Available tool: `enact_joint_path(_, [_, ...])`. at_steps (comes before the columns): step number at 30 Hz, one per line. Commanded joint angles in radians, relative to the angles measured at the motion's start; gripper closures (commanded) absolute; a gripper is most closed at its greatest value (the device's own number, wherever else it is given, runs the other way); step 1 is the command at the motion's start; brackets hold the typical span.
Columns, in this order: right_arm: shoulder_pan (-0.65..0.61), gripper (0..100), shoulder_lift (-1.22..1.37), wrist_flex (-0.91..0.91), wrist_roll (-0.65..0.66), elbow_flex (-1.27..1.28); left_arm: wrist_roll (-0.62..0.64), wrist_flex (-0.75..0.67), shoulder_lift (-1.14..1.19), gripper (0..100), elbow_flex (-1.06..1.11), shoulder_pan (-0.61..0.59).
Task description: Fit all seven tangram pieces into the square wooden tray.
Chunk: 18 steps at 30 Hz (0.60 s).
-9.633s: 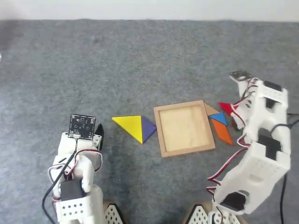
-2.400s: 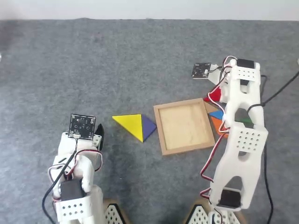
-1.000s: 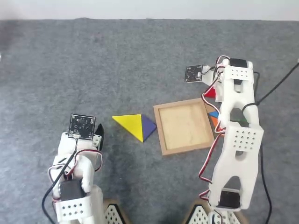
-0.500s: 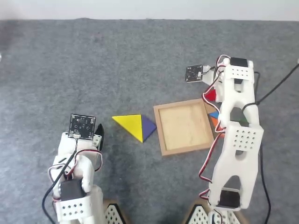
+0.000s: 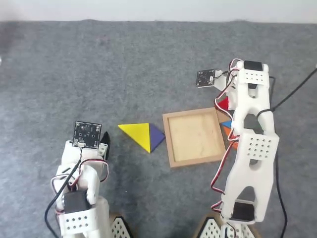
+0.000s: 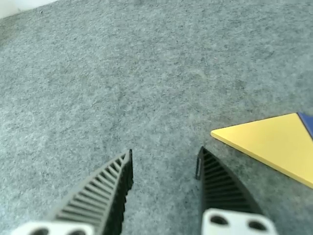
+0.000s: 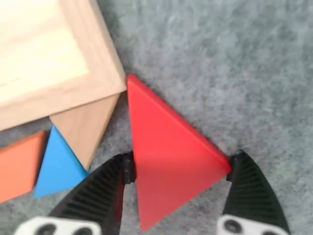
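High view: square wooden tray [image 5: 195, 139] mid-table, yellow triangle [image 5: 137, 133] near. Left wrist view: left gripper [image 6: 164, 166], jaws apart, over carpet [image 6: 146, 73] beside the yellow triangle. Right wrist view: right gripper [image 7: 180, 164] clamped on red triangle [image 7: 166, 156] at the tray's corner.

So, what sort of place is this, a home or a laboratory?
Probably a robotics test bench rather than a home. The left arm and right arm sit at a table covered in grey felt, and a wooden tray with tangram pieces, like the red triangle, is laid out on it.
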Motion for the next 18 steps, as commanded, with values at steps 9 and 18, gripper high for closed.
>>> enact_joint_path(9, [-0.024,79.0,-0.193,0.05,-0.066,0.018,-0.005,0.005,0.0,79,-0.002,0.003])
enact_joint_path(18, [-0.036,79.0,-0.397,0.13,-0.127,0.021,-0.005,0.005,0.0,79,-0.002,0.003])
